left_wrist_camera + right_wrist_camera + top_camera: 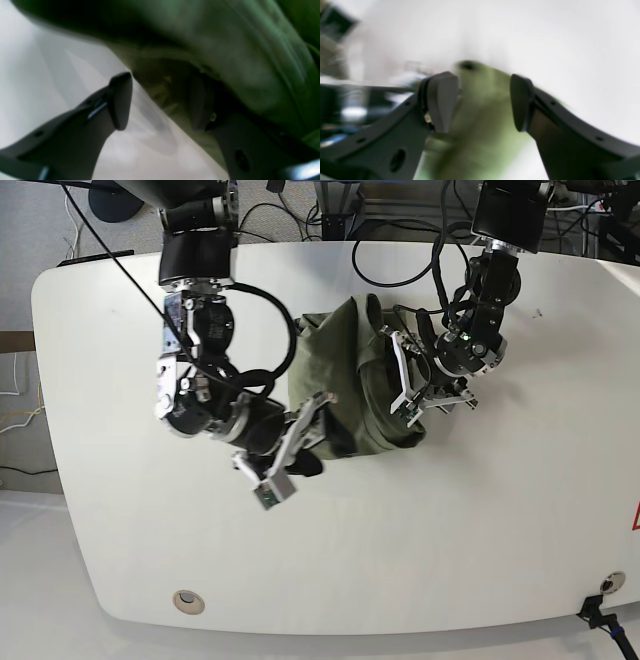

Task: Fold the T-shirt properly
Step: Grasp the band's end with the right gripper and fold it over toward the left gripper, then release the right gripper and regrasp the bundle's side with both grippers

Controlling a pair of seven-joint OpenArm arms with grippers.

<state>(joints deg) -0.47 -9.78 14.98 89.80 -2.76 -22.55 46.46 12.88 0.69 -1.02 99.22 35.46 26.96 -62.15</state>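
Note:
The olive-green T-shirt (340, 350) lies bunched in a thick heap at the middle of the white table (500, 530). My left gripper (405, 385) is at the heap's right side. In the left wrist view it (160, 102) is open; the shirt (250, 50) drapes over its right finger, and its left finger is over bare table. My right gripper (318, 420) is at the heap's lower left edge. In the blurred right wrist view it (482, 100) is open, with green fabric (482, 130) showing between and beyond the fingers. Neither gripper is closed on the cloth.
Black cables (400, 240) trail over the table's back edge behind the shirt. A round grommet (185, 600) sits near the front left edge. Dark equipment shows blurred at the left of the right wrist view (335, 25).

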